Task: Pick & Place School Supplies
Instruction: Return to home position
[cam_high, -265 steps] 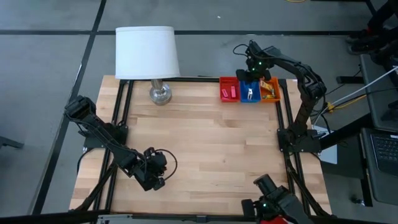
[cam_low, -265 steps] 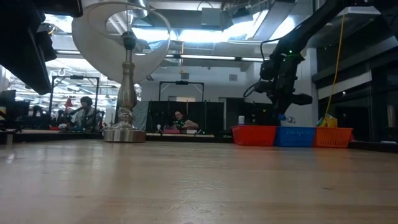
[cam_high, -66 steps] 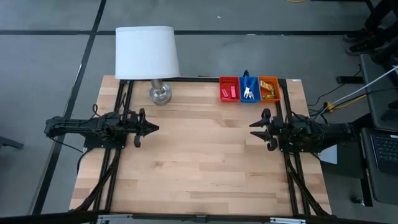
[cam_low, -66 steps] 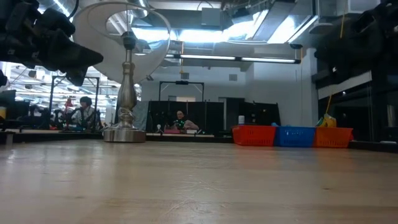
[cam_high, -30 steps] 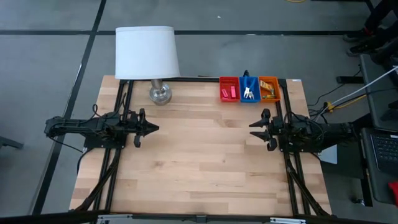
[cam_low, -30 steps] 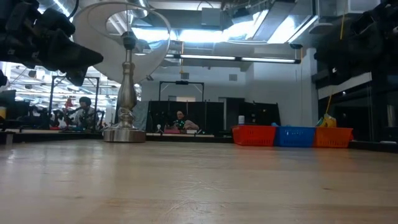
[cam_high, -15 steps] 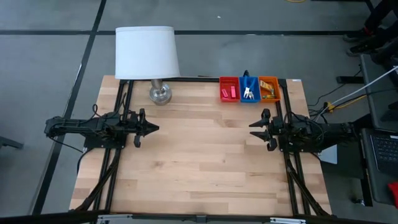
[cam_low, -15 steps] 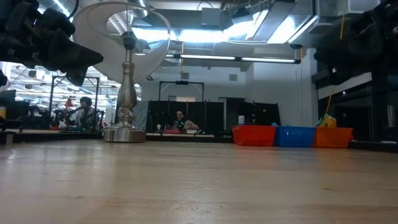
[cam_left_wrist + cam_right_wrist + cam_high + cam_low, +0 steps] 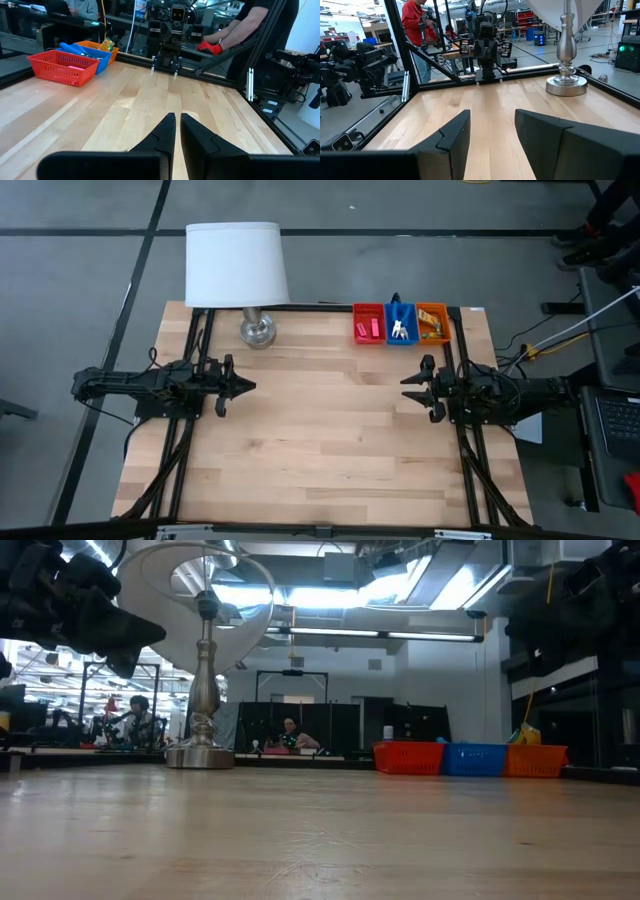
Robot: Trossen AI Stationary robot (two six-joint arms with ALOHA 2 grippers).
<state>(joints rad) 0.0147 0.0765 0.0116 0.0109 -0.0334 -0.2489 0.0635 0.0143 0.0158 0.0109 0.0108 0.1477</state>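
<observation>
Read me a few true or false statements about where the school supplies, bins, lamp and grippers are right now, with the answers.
1. The pink eraser blocks lie in the red plastic bin. True.
2. The blue-handled tools lie in that red bin too. False: they lie in the blue plastic bin.
3. The right gripper has its jaws open and empty. True.
4. The white-shaded lamp stands right of the bins. False: it stands left of them.

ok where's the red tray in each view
High view: red tray upper right of centre, leftmost of three trays.
Low view: right of centre, at the table's far edge.
Left wrist view: on the table, by its edge.
Right wrist view: not in it.
Shared landmark: the blue tray beside it.
</observation>
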